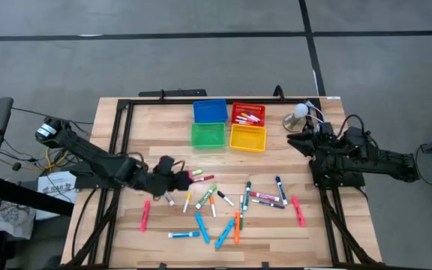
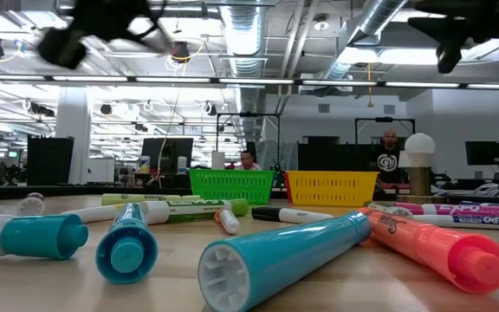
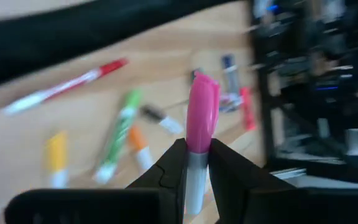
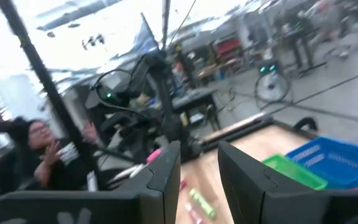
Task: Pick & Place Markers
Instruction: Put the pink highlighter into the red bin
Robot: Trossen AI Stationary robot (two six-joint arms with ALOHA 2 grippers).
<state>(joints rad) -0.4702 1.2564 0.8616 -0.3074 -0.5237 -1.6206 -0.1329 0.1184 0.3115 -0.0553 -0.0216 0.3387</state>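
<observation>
Left pincer (image 3: 196, 163) clamps pink marker (image 3: 201, 121) w/ arm stretched low over table (image 1: 126, 232); right pincer part open, empty.

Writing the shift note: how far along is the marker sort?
Early. Done: a few markers lie in the red bin; the blue bin, green bin and yellow bin look empty. In hand: the left gripper is shut on a pink-capped marker above the table. Left: some twenty scattered markers. The right gripper hangs over the table's right edge.
</observation>
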